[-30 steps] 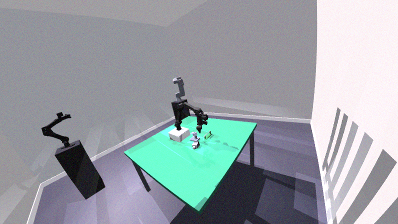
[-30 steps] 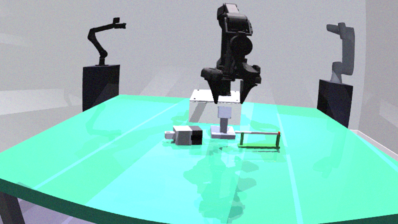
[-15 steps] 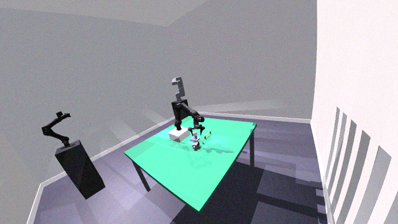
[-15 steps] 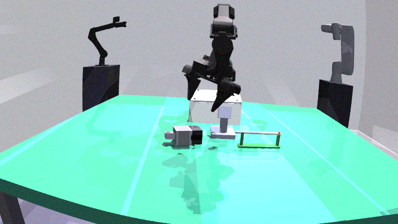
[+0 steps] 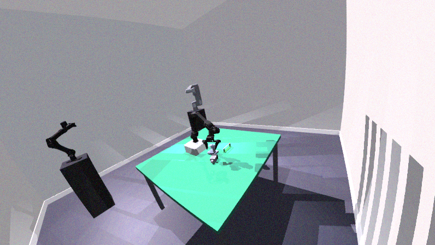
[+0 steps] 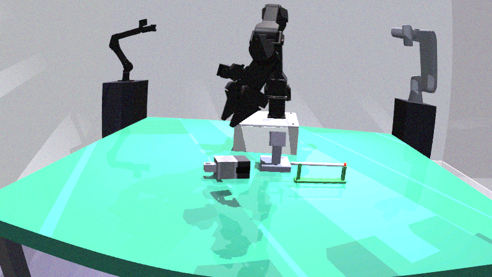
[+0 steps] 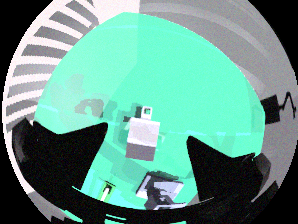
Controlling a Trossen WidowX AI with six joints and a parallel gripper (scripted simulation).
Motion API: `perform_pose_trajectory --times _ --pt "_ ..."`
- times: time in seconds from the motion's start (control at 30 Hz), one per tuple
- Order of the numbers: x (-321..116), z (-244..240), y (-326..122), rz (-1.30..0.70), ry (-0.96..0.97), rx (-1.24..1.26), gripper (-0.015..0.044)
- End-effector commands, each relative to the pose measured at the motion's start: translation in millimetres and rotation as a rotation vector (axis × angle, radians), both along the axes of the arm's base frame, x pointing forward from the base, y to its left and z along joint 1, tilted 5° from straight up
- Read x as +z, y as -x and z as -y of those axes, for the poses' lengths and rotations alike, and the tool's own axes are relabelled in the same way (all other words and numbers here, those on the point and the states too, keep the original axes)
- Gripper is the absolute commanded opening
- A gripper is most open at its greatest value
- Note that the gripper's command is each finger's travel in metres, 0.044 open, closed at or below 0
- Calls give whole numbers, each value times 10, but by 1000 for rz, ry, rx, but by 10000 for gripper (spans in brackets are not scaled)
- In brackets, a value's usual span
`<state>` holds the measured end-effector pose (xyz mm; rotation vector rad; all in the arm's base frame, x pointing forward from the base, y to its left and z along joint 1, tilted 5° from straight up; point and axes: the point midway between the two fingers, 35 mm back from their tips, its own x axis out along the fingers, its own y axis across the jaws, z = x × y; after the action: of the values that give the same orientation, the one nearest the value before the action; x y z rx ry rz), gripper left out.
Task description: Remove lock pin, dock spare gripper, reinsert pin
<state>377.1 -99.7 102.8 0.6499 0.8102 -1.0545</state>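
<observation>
My gripper is open and empty, above the table near the spare gripper. In the wrist view the spare gripper shows between and below my fingers. It lies on its side, a pale block with a dark end and a small light stub pointing away from the mount. The grey mount stands upright beside it; its socket opening is too small to make out. The white lock pin with a red end lies across the green rack, outside the mount.
The arm's white base box stands behind the mount. The green table carries everything. Two other arms stand on dark pedestals beyond the table.
</observation>
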Motion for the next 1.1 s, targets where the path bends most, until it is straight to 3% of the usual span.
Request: perform_pose_trajectory --times 0.0,0.27,1.07 --pt "-52 17 -15 10 4 -11 440" --pt "-651 31 -91 10 3 -12 440" --pt "-998 36 -134 9 3 -12 440"
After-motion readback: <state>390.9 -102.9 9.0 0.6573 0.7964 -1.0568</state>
